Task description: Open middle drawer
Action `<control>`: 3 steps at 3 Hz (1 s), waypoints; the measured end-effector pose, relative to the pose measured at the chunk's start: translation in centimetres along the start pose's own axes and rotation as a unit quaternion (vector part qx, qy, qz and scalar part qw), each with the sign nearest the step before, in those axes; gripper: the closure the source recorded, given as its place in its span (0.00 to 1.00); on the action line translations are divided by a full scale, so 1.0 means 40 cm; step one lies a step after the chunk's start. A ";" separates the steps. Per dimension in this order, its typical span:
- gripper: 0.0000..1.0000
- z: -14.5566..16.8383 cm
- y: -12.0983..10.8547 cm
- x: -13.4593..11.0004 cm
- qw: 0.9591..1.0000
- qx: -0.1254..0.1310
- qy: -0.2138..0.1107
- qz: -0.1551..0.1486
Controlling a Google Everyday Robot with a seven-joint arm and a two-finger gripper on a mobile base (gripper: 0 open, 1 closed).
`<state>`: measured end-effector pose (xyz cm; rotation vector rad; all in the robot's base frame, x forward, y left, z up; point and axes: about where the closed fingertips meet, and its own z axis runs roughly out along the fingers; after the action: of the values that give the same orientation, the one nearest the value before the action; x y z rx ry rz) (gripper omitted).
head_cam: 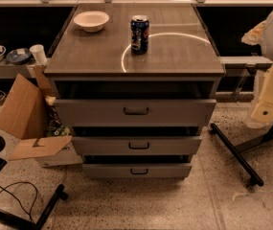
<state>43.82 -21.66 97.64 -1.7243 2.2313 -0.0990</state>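
A grey cabinet (102, 56) with three drawers stands in the middle of the camera view. The middle drawer (174, 146) is the second one, with a low flat front and a small dark bar handle (139, 145) at its centre. A dark gap shows above its front. The taller top drawer (184, 113) is above it and the low bottom drawer (169, 170) below. My gripper (269, 102) is the cream-coloured end of the white arm at the right edge, level with the top drawer and well to the right of the cabinet, touching nothing.
A blue drink can (139, 34) and a white bowl (91, 20) stand on the cabinet top. An open cardboard box (26, 114) sits on the floor at the left. A black stand leg (234, 152) lies at the right, another black base (30, 214) and cables at the lower left.
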 end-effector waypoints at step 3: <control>0.00 0.194 0.072 -0.012 1.000 -0.020 0.006 -0.006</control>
<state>43.52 -19.35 89.67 -1.7633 2.2451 -0.0676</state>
